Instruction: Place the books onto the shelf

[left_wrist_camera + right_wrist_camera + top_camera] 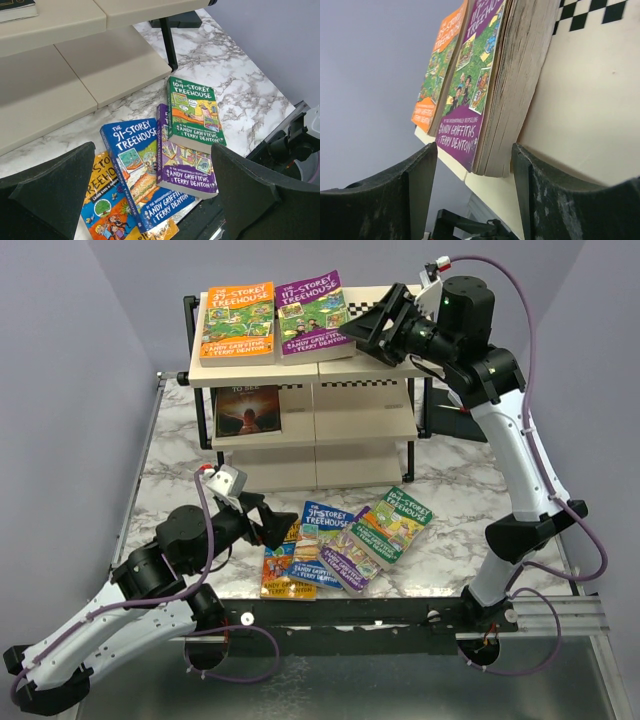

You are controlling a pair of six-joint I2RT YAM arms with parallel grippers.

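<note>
1. Two lie flat on the top tier of the shelf (370,368), upper centre: orange book (238,322), purple book (314,315). Dark book (248,411) on middle tier.
2. Four books (325,535) overlapping on tabletop (450,470), lower centre.
3. Right end effector (358,340): jaws parted at purple book's edge, gripping nothing.
4. Left end effector (270,525): fully spread, empty, lower left.

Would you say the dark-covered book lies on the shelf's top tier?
No, the dark-covered book lies on the middle tier of the shelf, below the orange book.

Yellow book (102,205): mostly beneath the blue book (137,165), lower end cut off by the frame edge. Purple book (185,165), right of the blue book: title covered by the green book (192,112).
</note>
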